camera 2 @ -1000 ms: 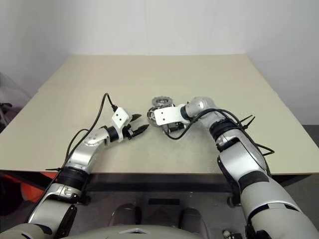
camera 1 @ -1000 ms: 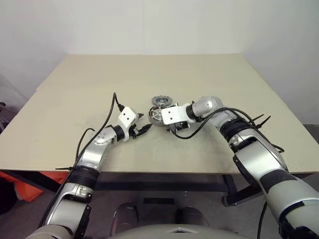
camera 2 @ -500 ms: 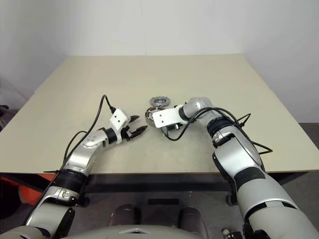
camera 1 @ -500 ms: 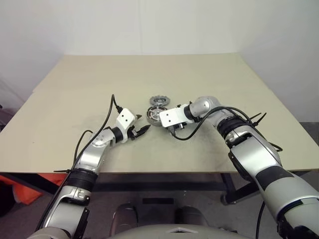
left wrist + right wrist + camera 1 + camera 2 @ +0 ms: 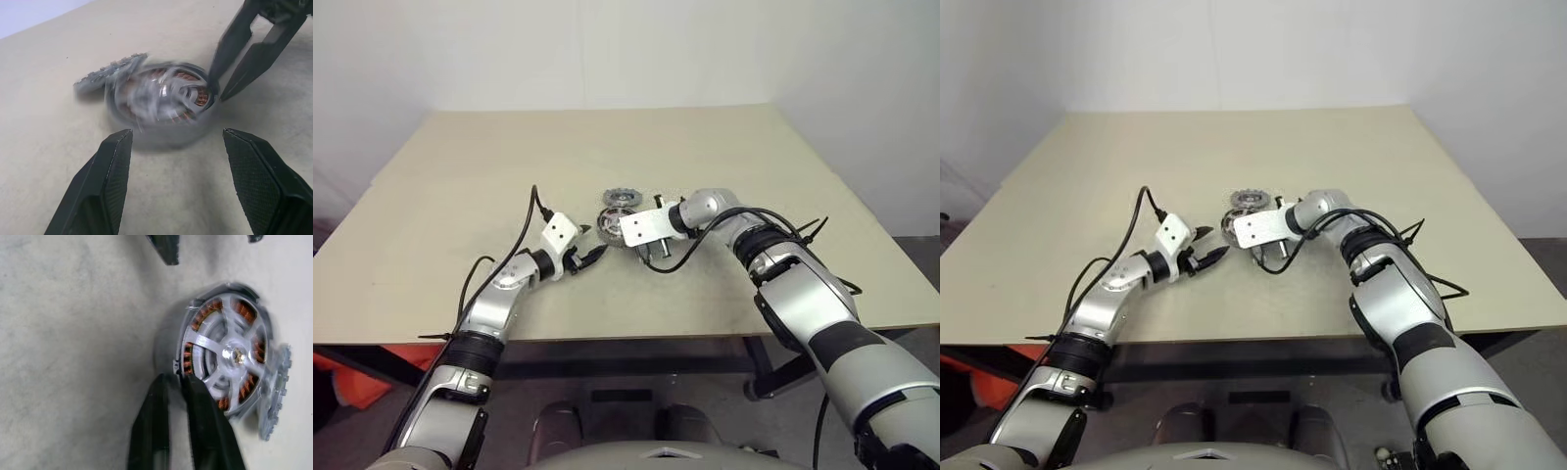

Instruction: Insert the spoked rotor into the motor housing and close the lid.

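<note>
The motor housing (image 5: 165,345) stands on the table with its copper coils showing. The spoked rotor (image 5: 230,352) lies inside it, silver spokes over the coils. The lid (image 5: 276,391), grey and toothed, leans against the housing's far side. My right gripper (image 5: 175,378) is shut, its tips pinching the housing's rim. The housing (image 5: 161,100) looks blurred in the left wrist view. My left gripper (image 5: 177,132) is open and holds nothing, a short way in front of the housing. In the left eye view the housing (image 5: 610,223) sits between the two grippers, with the lid (image 5: 621,199) just behind it.
The beige table (image 5: 607,137) stretches wide behind and to both sides of the parts. Its front edge runs close under my forearms. A black cable loops from each wrist over the tabletop.
My right gripper's fingers have closed from wide open to shut at the housing's rim. The left gripper has stayed in place and open. The head views have shifted slightly.
</note>
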### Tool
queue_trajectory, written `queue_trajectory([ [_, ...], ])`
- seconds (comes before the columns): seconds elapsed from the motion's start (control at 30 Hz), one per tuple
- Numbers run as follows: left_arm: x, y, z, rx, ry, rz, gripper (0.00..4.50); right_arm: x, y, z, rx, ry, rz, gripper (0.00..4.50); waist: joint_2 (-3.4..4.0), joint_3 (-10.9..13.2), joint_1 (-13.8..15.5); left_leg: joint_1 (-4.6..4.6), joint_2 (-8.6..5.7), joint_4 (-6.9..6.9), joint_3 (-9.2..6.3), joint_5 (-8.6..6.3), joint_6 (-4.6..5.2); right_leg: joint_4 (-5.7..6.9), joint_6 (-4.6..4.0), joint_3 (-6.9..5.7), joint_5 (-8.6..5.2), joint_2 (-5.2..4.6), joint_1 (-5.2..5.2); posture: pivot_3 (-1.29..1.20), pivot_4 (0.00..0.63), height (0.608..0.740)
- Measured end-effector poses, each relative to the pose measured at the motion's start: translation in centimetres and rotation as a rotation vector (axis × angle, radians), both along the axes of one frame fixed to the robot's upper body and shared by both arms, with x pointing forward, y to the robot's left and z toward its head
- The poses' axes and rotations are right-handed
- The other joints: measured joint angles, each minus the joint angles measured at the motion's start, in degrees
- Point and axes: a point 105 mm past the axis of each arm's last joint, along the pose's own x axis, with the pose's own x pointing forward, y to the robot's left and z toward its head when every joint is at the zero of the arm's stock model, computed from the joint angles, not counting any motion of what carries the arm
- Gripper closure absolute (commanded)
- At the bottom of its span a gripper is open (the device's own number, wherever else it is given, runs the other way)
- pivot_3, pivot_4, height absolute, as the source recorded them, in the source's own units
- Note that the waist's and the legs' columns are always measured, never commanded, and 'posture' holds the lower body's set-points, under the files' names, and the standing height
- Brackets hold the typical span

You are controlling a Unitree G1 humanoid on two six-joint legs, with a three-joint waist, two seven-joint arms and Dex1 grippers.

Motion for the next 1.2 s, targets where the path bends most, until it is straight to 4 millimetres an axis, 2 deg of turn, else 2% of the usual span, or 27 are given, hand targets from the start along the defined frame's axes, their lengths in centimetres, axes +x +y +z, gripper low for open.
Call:
queue_trajectory([
  [0.4,0.0,0.0,0.0,-0.001,0.001,0.001,1.39,0.2,-0.5,0.2,0.001,-0.017,-0.011,4.49,0.01,0.01,-0.23,-0.05,-0.01,0.00,0.00,0.00,0.00,-0.01,-0.01,-0.01,0.01,-0.01,-0.01,0.00,0.000,0.740],
  [0.5,0.0,0.0,-0.1,-0.001,0.002,0.006,1.39,0.3,-1.7,0.8,0.002,0.015,-0.033,4.49,0.01,0.03,0.02,-0.18,-0.02,0.01,0.00,0.00,0.00,-0.03,-0.01,-0.01,0.01,-0.02,-0.08,0.00,0.000,0.740],
  [0.63,-0.2,0.2,-0.5,-0.001,0.013,0.016,1.39,0.2,-3.9,2.7,0.028,0.061,-0.058,4.49,-0.01,0.04,0.45,-0.76,0.02,0.04,0.03,0.00,0.04,-0.03,-0.04,-0.03,0.02,0.01,-0.65,0.00,0.000,0.740],
  [0.7,-0.2,0.3,-0.6,-0.001,0.017,0.020,1.39,-0.2,-4.7,3.2,0.032,0.080,-0.049,4.49,-0.02,0.04,0.69,-0.89,0.10,0.05,0.04,-0.02,0.11,-0.02,-0.07,-0.05,0.02,0.07,-0.77,0.00,0.000,0.740],
  [0.8,-0.3,0.3,-0.6,-0.002,0.016,0.023,1.39,-1.7,-5.2,2.8,0.030,0.128,-0.010,4.49,-0.03,0.05,0.89,-0.91,0.19,0.05,0.05,-0.02,0.21,-0.01,-0.18,-0.18,-0.05,0.11,-0.78,0.00,0.000,0.740],
  [1.0,-0.3,0.2,-0.6,-0.002,0.015,0.022,1.39,-5.4,-4.6,1.8,0.039,0.238,0.067,4.49,-0.05,0.07,1.06,-0.86,0.20,0.07,0.06,-0.01,0.09,0.02,-0.19,-0.16,-0.06,0.10,-0.79,0.00,0.000,0.740],
  [1.2,-0.3,0.2,-0.7,-0.001,0.015,0.022,1.39,-5.6,-3.7,2.0,0.066,0.240,0.040,4.49,-0.06,0.07,1.05,-0.70,0.21,0.07,0.06,0.09,-0.08,0.09,-0.22,-0.15,-0.02,0.10,-0.71,0.00,0.000,0.740],
])
